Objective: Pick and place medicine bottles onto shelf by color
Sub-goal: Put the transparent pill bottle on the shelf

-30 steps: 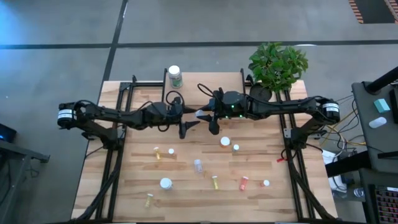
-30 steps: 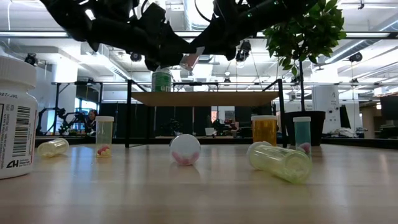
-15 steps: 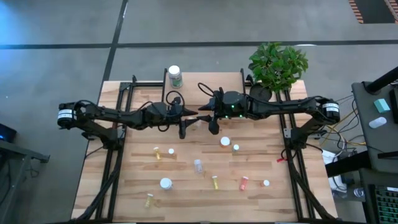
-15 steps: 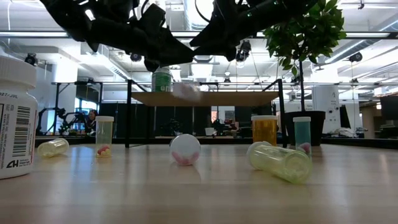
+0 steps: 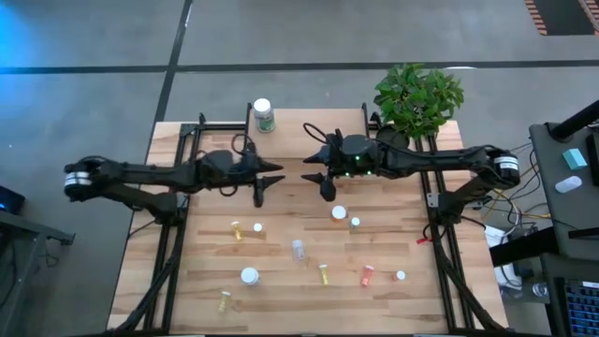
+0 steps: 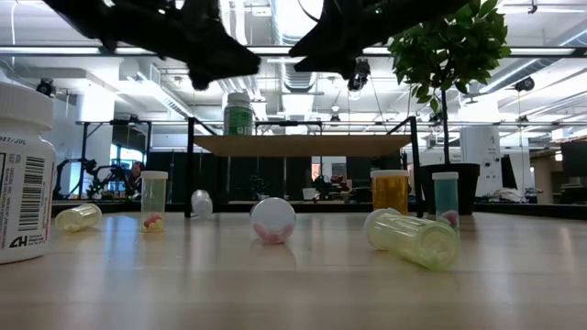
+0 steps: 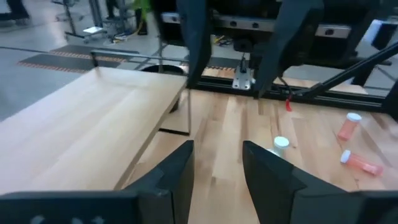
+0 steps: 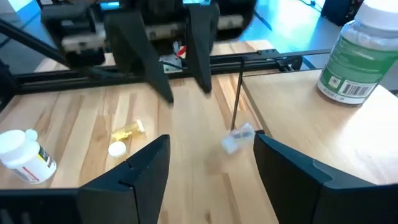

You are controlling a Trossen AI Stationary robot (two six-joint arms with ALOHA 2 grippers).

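R gripper (image 8: 211,140): fingers spread wide, nothing betw them. L gripper (image 7: 217,148): fingers apart w/ a narrower gap, also empty. Both hang above the table (image 8: 81,112) at the shelf's front edge, tips facing each other.

Small clear vial (image 8: 239,137) is down on the table, right at the foot of the shelf leg (image 8: 238,93), not on the shelf (image 8: 292,124). It sits below L, looks nearer L than R. Long axis prob runs roughly across L's line of approach, but it's blurred so can't be sure. Green btl (image 8: 356,53) stands upright on shelf top. Other btls (image 5: 249,275) scattered on the table, well apart from both grippers.

Next grab prob needs L to go down, keeping clear of the leg
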